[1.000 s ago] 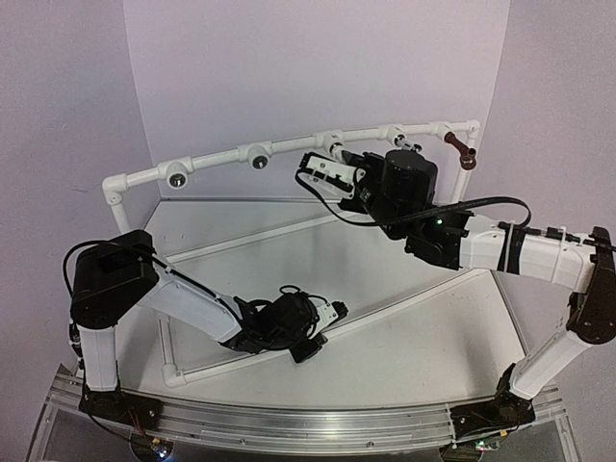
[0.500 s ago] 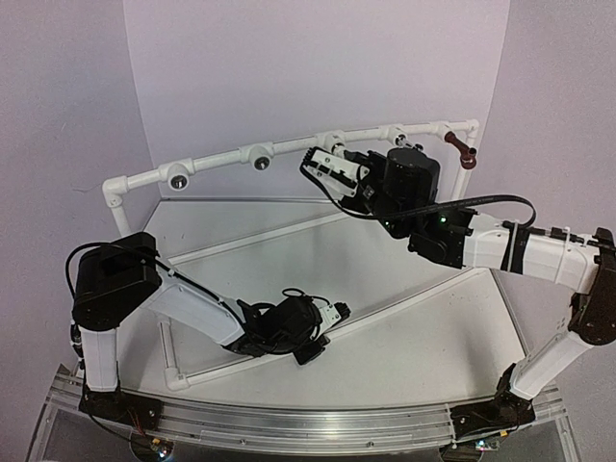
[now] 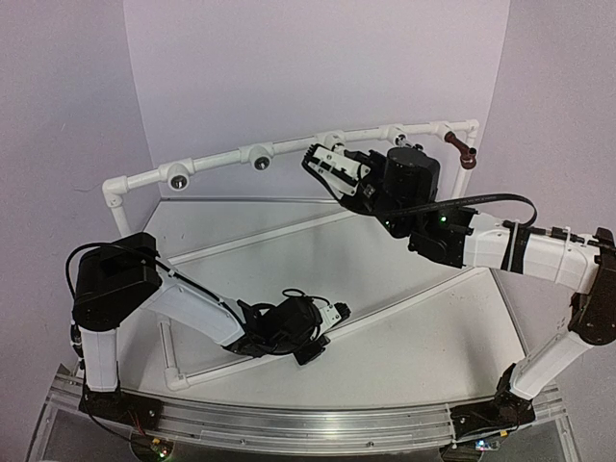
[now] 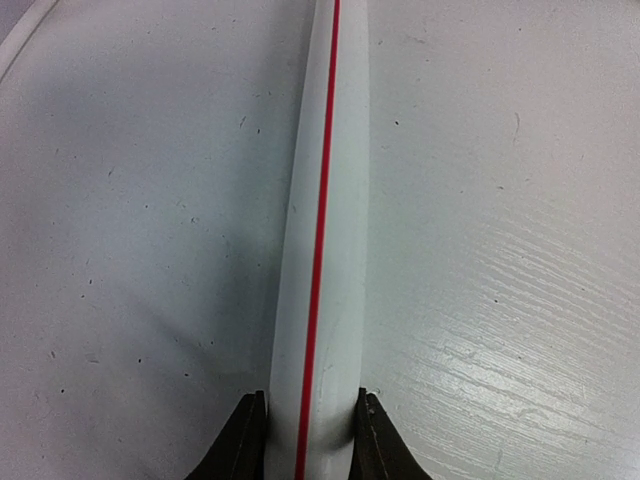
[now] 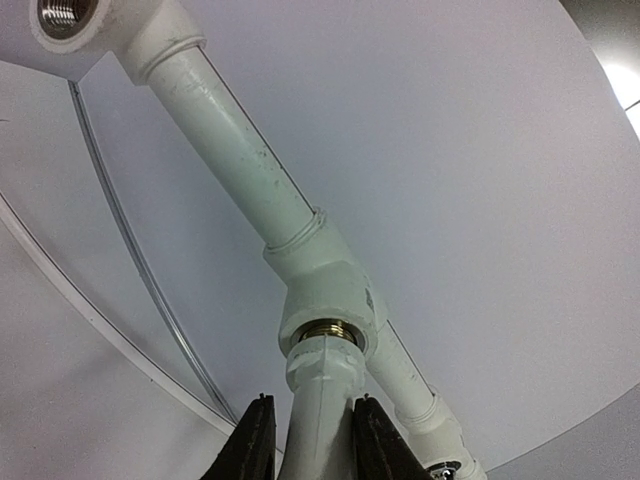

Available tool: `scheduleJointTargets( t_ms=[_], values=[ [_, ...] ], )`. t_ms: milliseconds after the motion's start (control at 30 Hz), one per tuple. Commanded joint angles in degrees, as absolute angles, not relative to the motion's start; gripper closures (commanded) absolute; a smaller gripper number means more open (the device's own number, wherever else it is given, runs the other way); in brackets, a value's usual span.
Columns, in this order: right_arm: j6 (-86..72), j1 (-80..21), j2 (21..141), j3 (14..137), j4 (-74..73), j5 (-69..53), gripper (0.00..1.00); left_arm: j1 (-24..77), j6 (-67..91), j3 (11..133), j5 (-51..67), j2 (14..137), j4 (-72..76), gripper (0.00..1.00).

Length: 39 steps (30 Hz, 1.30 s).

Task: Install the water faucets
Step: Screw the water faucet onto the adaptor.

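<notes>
In the right wrist view a white plastic faucet [image 5: 322, 400] is clamped between my right gripper's [image 5: 310, 440] fingers. Its end meets the brass-threaded mouth of a white tee socket [image 5: 325, 300] on the pipe frame. From above, my right gripper [image 3: 322, 157] is raised to the frame's back rail [image 3: 289, 146]. A dark red-brown faucet [image 3: 460, 146] sticks out of the rail's right end. Low at the front, my left gripper [image 3: 337, 311] is shut on the frame's bottom pipe [image 4: 320, 230], which is white with a red line.
Two open tee sockets [image 3: 177, 176] [image 3: 258, 159] sit on the left half of the rail, and one [image 5: 62, 15] shows in the right wrist view. The frame's lower pipes cross the white table [image 3: 414, 337]. Purple walls close in behind.
My right gripper has shifted slightly up and back with the white faucet, closer to the tee on the rail. The left arm has not moved.
</notes>
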<state>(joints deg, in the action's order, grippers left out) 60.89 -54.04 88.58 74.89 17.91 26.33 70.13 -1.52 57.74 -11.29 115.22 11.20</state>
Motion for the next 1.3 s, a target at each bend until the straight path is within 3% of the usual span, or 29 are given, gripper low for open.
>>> scheduleJointTargets(
  t_ms=[0, 1267],
  values=[
    [58.19, -53.22, 88.11, 78.58, 21.53, 25.67, 1.00, 72.06, 9.14, 52.82, -8.69, 123.13, -5.36, 1.00],
    [37.11, -50.50, 88.45, 78.52, 21.69, 21.75, 1.00, 72.06, 9.12, 52.68, -8.66, 123.04, -5.10, 1.00]
  ],
)
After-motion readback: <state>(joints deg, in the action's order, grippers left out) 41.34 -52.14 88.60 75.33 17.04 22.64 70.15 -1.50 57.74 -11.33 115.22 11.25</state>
